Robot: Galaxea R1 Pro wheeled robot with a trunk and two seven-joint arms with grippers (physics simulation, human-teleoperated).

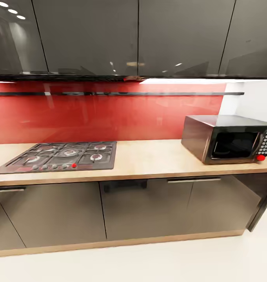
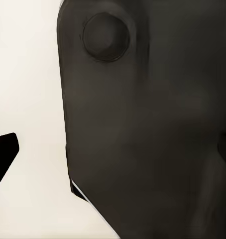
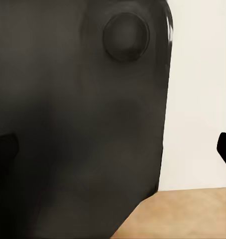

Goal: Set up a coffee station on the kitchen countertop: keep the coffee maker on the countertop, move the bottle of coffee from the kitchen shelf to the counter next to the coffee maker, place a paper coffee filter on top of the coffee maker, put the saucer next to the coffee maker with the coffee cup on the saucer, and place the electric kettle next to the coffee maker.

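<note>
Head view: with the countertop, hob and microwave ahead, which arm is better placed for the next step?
Neither, judging from this. The countertop carries a hob and a microwave, with no coffee item to reach. Both wrist views face dark robot bodywork, so the arms look tucked; driving on seems likelier.

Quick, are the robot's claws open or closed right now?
Left claw: cannot be told; its wrist view is mostly a dark robot part.
Right claw: cannot be told, same reason.

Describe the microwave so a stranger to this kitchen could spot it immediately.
Start at the long tan wood-grain countertop running under the red backsplash. Follow it to the end away from the black gas hob, where the red wall gives way to white. The microwave sits there: a dark metallic box with a black window, a button panel and a red knob, the one boxy appliance standing on the counter.
</note>
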